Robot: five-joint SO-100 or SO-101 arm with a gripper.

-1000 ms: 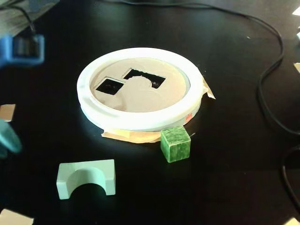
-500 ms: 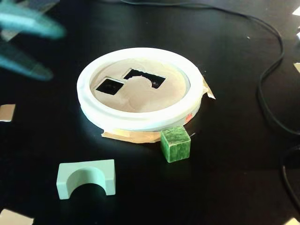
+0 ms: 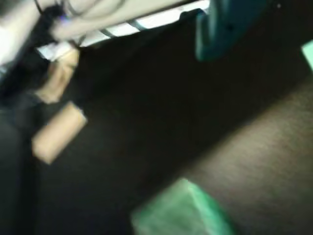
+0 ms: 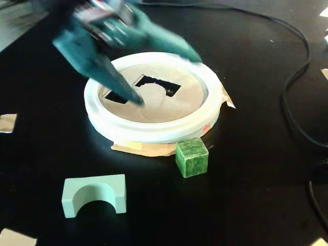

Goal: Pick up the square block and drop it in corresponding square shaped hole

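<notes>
Cube (image 4: 192,157) beside lid (image 4: 154,130) (end effector (image 4: 166,72) empty).

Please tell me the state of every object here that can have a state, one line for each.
tool: blurred by motion above the lid, holds nothing; open
green cube: on the table beside the white rim, not grasped
white round lid: flat on the table, its cut-out holes empty
arch block: lying on the table, apart from the lid
black cable: loose on the table at the right
</notes>
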